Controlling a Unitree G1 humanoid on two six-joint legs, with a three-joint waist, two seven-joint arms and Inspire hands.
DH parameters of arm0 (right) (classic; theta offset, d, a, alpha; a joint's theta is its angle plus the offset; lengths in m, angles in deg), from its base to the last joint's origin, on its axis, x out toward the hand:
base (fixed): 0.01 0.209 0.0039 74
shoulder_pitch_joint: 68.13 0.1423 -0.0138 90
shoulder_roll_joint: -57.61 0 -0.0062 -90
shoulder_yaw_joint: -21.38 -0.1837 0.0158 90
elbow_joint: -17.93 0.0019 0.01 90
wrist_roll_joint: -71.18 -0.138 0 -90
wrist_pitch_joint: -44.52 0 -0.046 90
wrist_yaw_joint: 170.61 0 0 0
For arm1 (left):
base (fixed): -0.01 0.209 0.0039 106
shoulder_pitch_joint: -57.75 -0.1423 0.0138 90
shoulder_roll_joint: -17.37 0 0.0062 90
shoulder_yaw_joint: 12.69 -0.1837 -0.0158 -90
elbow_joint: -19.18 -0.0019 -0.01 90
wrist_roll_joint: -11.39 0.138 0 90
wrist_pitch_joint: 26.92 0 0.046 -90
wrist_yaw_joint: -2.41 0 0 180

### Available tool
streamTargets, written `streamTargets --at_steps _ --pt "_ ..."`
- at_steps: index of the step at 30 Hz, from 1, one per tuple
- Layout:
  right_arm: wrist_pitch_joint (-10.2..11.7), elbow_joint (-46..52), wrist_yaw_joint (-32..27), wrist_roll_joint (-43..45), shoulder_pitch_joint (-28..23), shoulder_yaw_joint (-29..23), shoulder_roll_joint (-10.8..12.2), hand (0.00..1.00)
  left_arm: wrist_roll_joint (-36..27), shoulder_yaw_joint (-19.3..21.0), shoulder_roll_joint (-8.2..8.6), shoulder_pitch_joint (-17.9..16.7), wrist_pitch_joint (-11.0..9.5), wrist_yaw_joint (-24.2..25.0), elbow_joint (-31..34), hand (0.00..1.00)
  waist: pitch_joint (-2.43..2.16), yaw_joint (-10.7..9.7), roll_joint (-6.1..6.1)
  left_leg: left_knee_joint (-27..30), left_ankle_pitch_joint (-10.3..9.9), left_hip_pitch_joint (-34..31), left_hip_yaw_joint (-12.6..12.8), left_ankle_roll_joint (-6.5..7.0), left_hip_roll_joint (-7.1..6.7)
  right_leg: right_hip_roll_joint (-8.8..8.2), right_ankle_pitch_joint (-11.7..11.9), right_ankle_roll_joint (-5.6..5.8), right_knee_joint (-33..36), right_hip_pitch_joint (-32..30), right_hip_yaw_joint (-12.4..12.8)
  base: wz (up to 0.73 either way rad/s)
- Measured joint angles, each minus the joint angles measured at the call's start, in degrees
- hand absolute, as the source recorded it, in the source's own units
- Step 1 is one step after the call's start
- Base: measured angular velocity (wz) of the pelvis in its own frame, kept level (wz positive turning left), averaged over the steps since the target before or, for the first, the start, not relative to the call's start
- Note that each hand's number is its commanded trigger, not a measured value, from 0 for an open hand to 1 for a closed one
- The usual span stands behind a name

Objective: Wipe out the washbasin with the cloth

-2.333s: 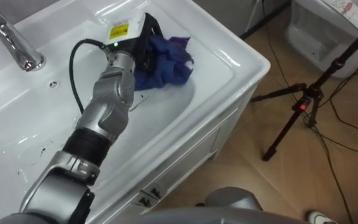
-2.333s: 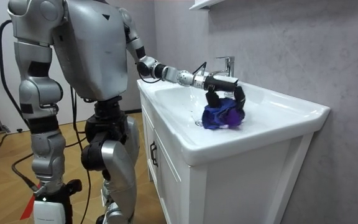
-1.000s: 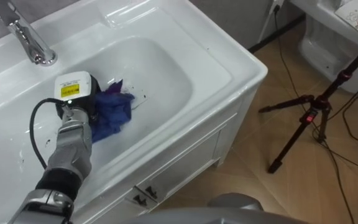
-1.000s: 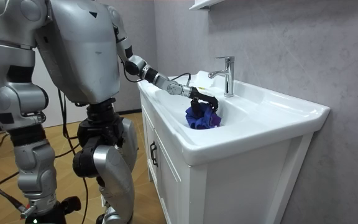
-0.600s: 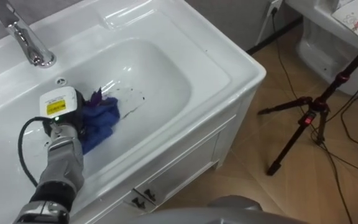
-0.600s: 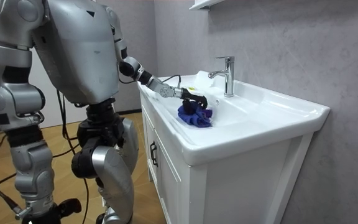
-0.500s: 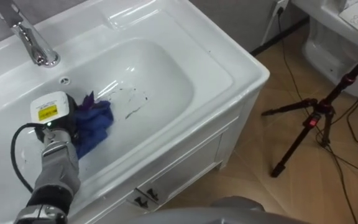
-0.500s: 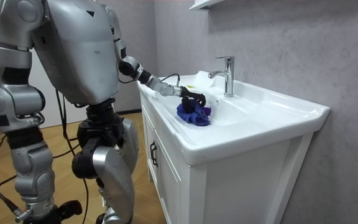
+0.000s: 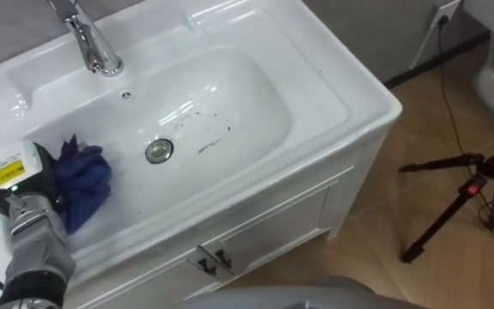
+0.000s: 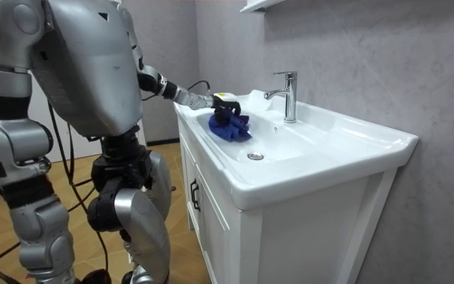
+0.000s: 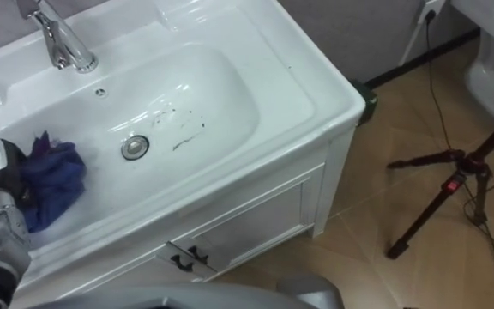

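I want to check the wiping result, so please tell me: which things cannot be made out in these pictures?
Basin surface under the blue cloth: covered by the cloth in both eye views.
Dark marks beside the drain: too small to tell dirt from scratches.
Faucet top: cut off by the left eye view's upper edge.

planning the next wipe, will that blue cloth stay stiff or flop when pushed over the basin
Probably floppy: the cloth sits crumpled in loose folds by the left hand. Likely light, and it should slide easily on the glossy basin.
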Motion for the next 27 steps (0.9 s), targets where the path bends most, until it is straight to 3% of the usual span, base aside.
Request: streamTargets --at_steps 3,12,21,27 --pt "-0.01 -0.05 -0.04 0.01 -0.25 0.0 0.02 0.0 0.22 0.0 -0.2 -0.02 0.0 -0.03 2.1 1.0 0.09 1.17 0.02 -0.06 0.0 -0.04 -0.11 0.0 -0.14 -0.15 -0.03 -0.05 0.68 -0.5 -0.23 -0.04" --pt "0.47 -0.07 -0.11 -0.84 -0.62 0.03 0.02 0.0 0.67 -0.01 -1.31 -0.14 0.0 -0.05 2.85 1.0 0.2 1.13 0.08 -0.09 0.0 -0.09 -0.82 0.01 -0.65 -0.62 -0.33 0.32 1.08 -0.63 -0.31 0.01" --pt "0.85 -0.52 0.04 -1.81 -1.01 0.78 -0.04 0.0 0.66 -2.06 -1.3 -0.38 0.11 -0.04 3.34 1.0 0.53 0.45 -0.38 -0.2 0.0 -0.39 -1.09 0.0 -0.74 -1.03 -0.33 0.52 0.84 -0.52 -1.11 0.05" --pt "2.63 -0.81 0.85 -1.51 -0.87 2.71 0.15 0.0 3.08 -4.16 -1.29 -0.67 -0.18 -0.03 4.64 1.0 0.6 -0.78 -1.18 -0.11 0.0 -0.77 -0.78 0.0 -0.77 -1.0 -0.52 0.67 0.97 -0.82 -0.87 0.02"
